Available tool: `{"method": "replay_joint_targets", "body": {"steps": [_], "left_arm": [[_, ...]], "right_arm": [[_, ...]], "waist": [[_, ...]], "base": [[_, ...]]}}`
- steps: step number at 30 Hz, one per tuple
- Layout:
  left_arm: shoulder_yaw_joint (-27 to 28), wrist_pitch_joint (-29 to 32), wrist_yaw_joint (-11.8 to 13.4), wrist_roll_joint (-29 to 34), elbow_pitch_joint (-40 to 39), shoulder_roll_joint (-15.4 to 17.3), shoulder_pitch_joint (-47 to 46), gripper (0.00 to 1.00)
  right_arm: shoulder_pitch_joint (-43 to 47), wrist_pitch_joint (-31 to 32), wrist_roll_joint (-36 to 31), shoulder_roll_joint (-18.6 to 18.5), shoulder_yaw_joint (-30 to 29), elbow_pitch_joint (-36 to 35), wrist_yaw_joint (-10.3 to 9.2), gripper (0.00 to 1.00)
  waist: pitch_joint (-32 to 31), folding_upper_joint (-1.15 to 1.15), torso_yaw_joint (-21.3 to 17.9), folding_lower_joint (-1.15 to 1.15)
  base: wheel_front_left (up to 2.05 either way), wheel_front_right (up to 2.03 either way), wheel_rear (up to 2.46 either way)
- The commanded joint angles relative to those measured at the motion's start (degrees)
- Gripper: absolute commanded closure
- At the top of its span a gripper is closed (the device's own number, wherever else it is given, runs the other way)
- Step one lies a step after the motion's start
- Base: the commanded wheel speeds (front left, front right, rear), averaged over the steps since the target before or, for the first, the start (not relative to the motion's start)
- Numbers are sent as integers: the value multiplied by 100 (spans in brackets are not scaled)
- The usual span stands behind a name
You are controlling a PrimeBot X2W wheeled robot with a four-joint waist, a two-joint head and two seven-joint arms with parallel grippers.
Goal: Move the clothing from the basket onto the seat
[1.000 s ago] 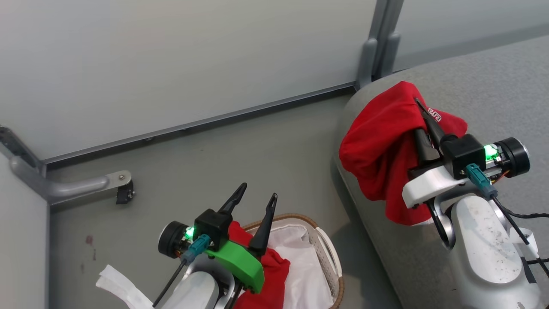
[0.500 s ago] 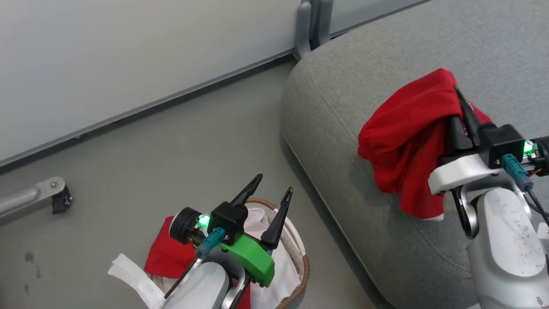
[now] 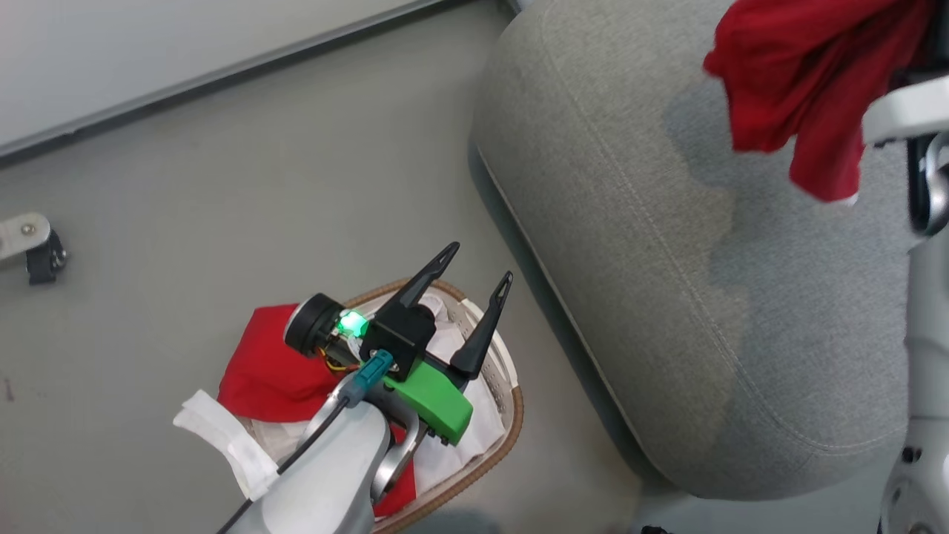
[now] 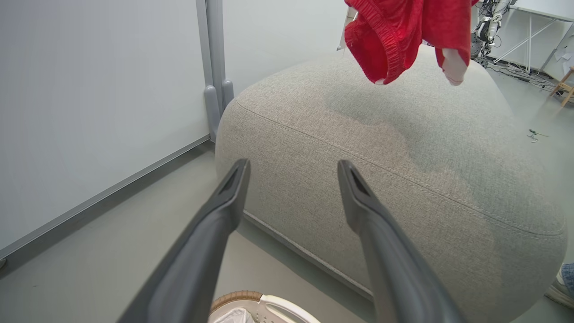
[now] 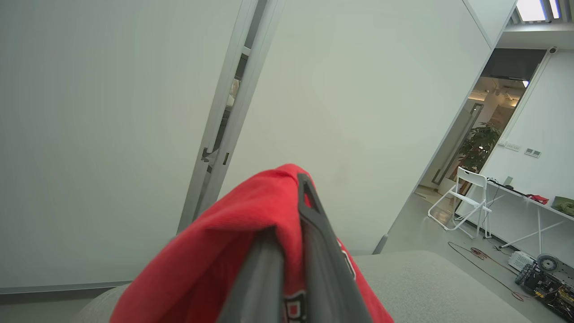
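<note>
We pinch 1 red cloth (image 3: 793,67) in R claw (image 5: 289,206) above the seat (image 3: 667,259), L claw (image 3: 480,261) spread empty, 2nd red cloth (image 3: 267,363) prob. left in basket (image 3: 511,415).

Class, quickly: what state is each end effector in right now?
Left end effector: open, holding nothing.
Right end effector: shut on a bright red soft fabric garment.

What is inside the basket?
A red garment spilling over the left rim of the basket, and the white liner. The left gripper and its arm cover the middle, so the bottom is hidden.
</note>
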Motion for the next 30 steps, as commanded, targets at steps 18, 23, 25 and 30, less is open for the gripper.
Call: {"method": "replay_joint_targets", "body": {"steps": [18, 23, 25, 30], "left_arm": [[-11, 123, 130, 251, -512, 483, -821, 0], [2, 110, 170, 186, -492, 509, -814, 0], [3, 100, 175, 163, -463, 527, -787, 0], [32, 78, 197, 111, -404, 560, -733, 0]], "right_arm": [[-2520, -8, -184, -1346, -117, 1807, -8, 100], [-2188, -8, -233, -1197, -279, 2373, -8, 100], [-2074, -8, -238, -1182, -232, 2586, -8, 100], [-1822, -8, -184, -1176, -12, 2934, -8, 100]], "waist": [[2380, 0, 740, 0], [2458, 0, 779, 0], [2439, 0, 786, 0], [2348, 0, 769, 0]], "base": [[0, 0, 0], [0, 0, 0], [0, 0, 0], [0, 0, 0]]}}
